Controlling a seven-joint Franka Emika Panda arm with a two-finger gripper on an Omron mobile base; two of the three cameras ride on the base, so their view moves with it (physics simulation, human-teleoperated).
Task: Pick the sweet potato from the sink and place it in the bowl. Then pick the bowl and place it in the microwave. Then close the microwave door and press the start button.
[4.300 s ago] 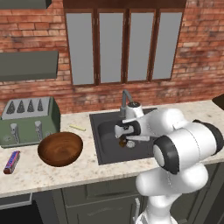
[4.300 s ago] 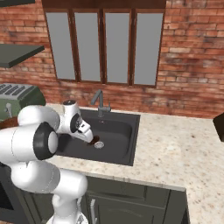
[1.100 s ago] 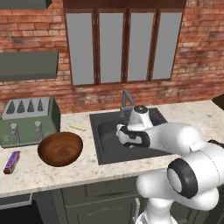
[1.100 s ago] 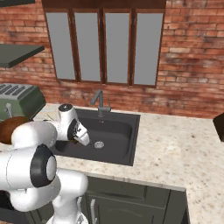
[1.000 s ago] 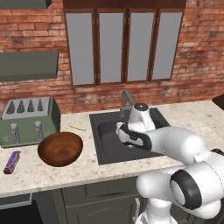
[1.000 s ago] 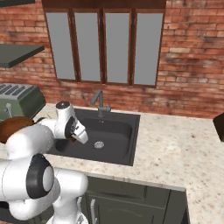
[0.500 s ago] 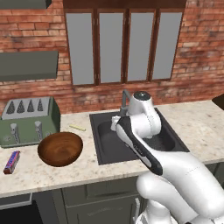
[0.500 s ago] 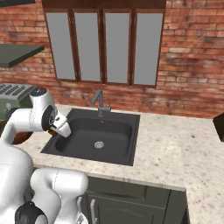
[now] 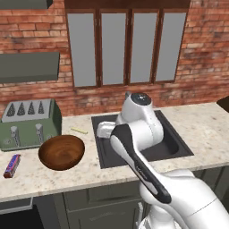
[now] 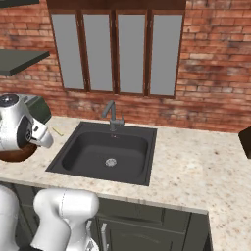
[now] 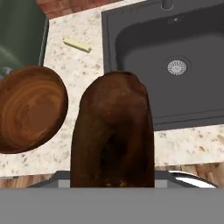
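The round, shiny, red-brown wooden bowl (image 11: pixel 30 108) sits on the speckled stone counter (image 11: pixel 87 65). Right of it, the gripper's jaws clamp the dark brown stubby sweet potato (image 11: pixel 113 131), above the counter. The dark grey sink (image 11: pixel 175 65) lies rightmost.

A grey-green toaster (image 9: pixel 29 124) stands at the left of the speckled stone counter (image 9: pixel 203 129), against the red brick wall (image 9: pixel 203 53). Just in front of it and to its right sits the wide reddish-brown wooden bowl (image 9: pixel 61 152), upright. A red-blue wrapped candy bar (image 9: pixel 12 165) lies near the counter's front edge, left of the bowl and apart from it. A small pale yellow stick (image 9: pixel 79 130) lies between the bowl and the dark sink (image 9: pixel 175 145). The white arm (image 9: pixel 141 134) rises from the lower right and bends over the sink's left part, covering much of the basin. Above is a four-pane window (image 9: pixel 127 47); a grey shelf (image 9: pixel 29 67) hangs at the left.
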